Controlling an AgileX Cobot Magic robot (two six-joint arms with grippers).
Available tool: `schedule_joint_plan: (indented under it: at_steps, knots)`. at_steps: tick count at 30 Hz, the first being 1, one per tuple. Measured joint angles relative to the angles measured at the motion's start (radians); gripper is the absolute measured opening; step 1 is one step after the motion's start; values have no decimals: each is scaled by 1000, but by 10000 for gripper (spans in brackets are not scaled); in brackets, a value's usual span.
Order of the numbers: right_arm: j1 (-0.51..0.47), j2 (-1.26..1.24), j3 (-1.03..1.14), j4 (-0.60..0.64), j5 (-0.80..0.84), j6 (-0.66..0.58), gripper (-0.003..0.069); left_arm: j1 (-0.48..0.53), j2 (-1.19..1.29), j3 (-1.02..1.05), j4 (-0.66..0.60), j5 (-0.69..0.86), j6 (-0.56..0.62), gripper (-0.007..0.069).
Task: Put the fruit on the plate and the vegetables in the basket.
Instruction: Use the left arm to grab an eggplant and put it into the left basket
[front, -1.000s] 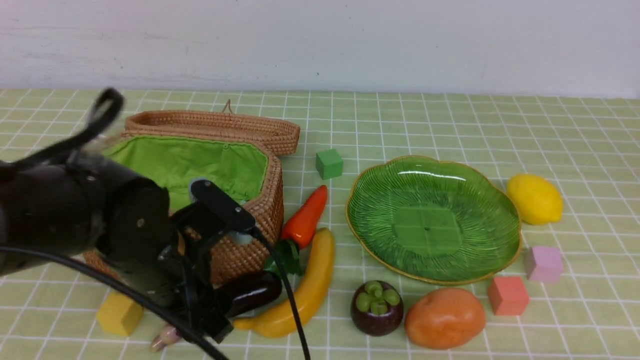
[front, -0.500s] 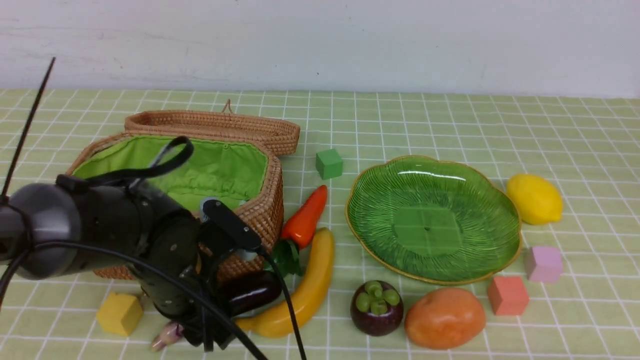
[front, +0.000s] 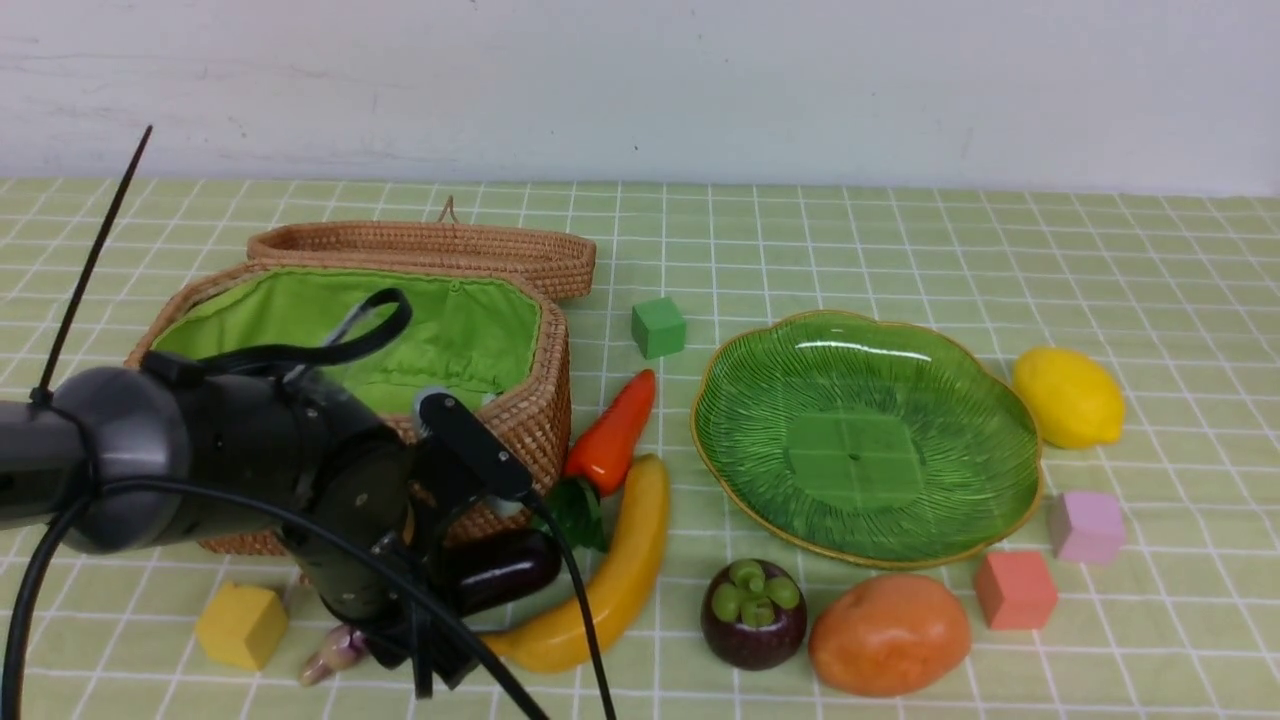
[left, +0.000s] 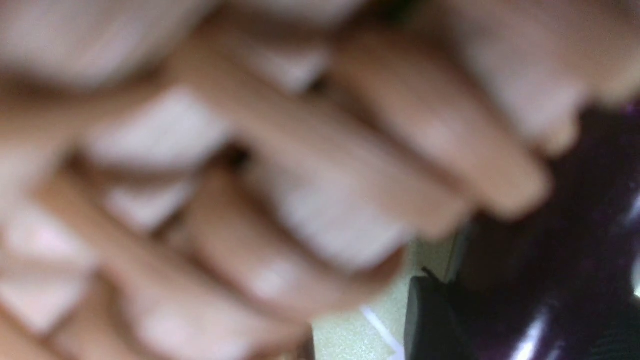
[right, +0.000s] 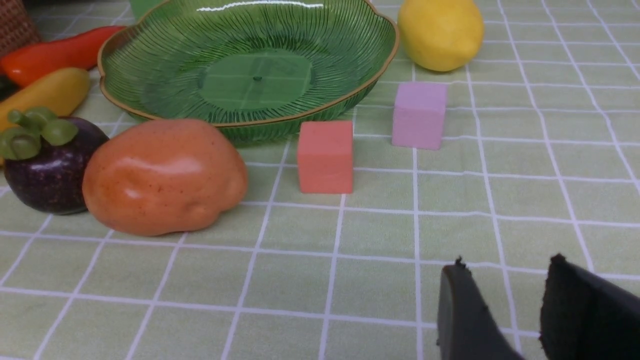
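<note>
The glossy purple eggplant (front: 505, 580) lies in front of the wicker basket (front: 520, 440), and my left gripper (front: 438, 652) is shut on it across its middle. In the left wrist view one dark finger (left: 430, 320) presses the eggplant (left: 550, 240); the other finger is hidden. The carrot (front: 612, 432) and banana (front: 615, 575) lie beside the basket. The mangosteen (front: 753, 612) and potato (front: 888, 632) sit in front of the green plate (front: 1000, 520), with the lemon (front: 1068, 397) to its right. My right gripper (right: 505, 265) hangs open over bare cloth, holding nothing.
Small cubes lie about: green (front: 658, 327) behind the carrot, yellow (front: 240, 625) by the basket's front corner, red (front: 1015, 590) and lilac (front: 1085, 527) right of the plate. The basket's lid (front: 430, 250) lies open behind it. A wall runs along the back.
My left arm has come down and forward over the eggplant, and its jaws have narrowed onto it. The basket has shifted slightly. The right gripper has not moved.
</note>
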Motion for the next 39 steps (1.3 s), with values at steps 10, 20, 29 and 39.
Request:
schedule_joint_plan:
  at_steps: [10,20,29,39]
  knots:
    - [0,0,0,0,0,0,240,0,-68,8,-8,79,1,335]
    - [0,0,0,0,0,0,240,-1,-265,11,-68,264,3,333]
    - [0,0,0,0,0,0,240,19,-552,-33,-165,354,-95,332]
    - [0,0,0,0,0,0,240,234,-233,-453,-221,361,-41,332]
